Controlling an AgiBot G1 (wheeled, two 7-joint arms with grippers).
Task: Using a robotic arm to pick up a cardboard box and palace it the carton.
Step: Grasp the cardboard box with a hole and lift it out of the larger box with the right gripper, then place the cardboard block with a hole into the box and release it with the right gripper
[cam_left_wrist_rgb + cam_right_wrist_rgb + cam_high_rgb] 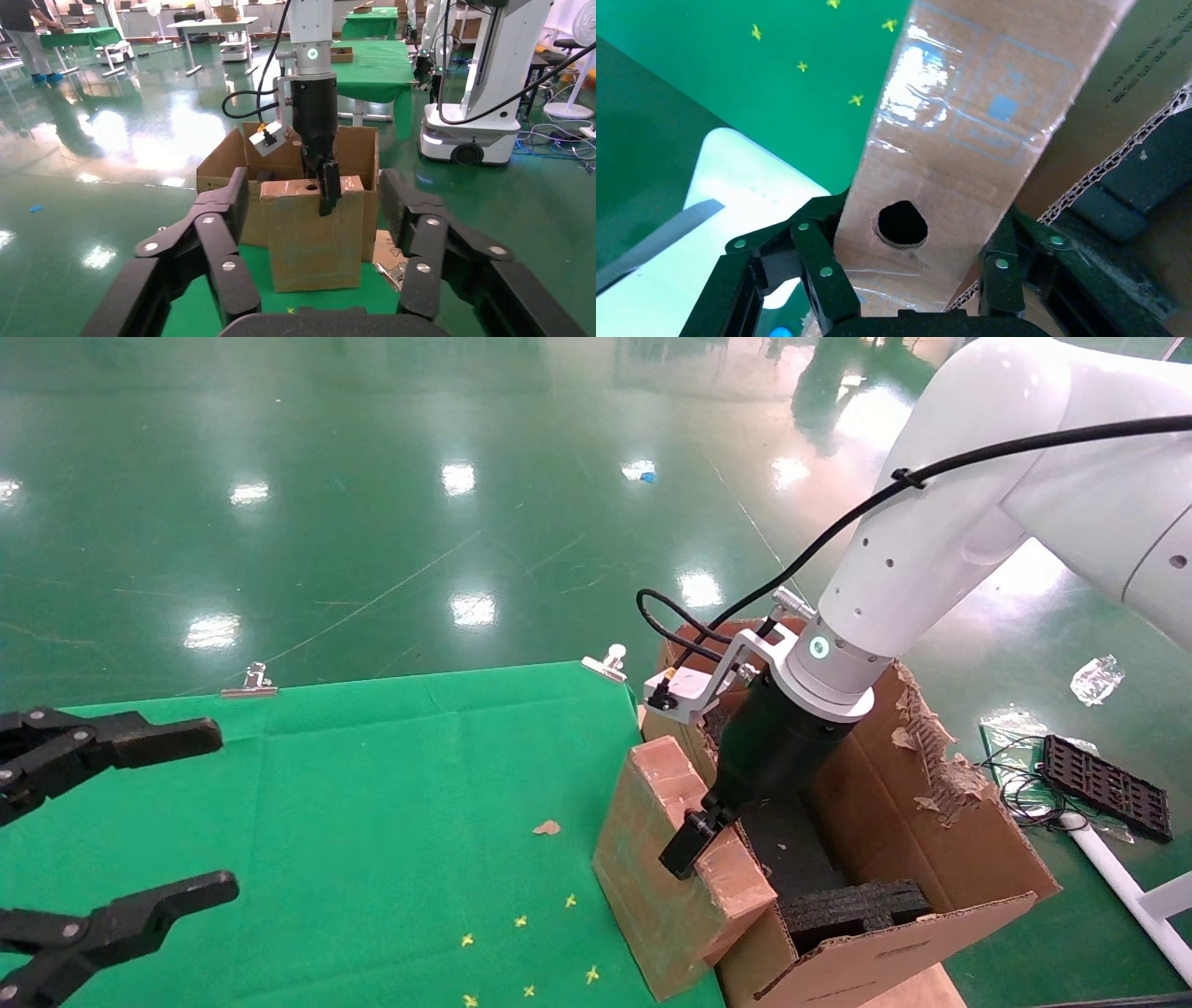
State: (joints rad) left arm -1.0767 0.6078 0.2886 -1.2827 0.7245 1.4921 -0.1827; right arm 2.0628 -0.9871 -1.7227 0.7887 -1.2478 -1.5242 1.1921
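Observation:
The flat brown cardboard box (652, 887) stands on edge at the right edge of the green table, against the carton's near wall. My right gripper (717, 840), on the white arm with the green ring, is closing on its top narrow edge. In the right wrist view the fingers (821, 274) straddle both faces beside the round hole (902, 223) of the box (954, 126). The large carton (931, 840), with a torn flap and black foam (852, 905) inside, sits right of the table. My left gripper (200, 817) is open and empty, far left; its view shows the box (313, 239) ahead.
Two metal clips (251, 682) (605, 663) hold the cloth at the table's far edge. A cardboard scrap (547, 827) and yellow marks (521, 921) lie on the cloth. A black tray with cables (1103, 784) and a white pipe (1127, 887) lie on the floor beyond the carton.

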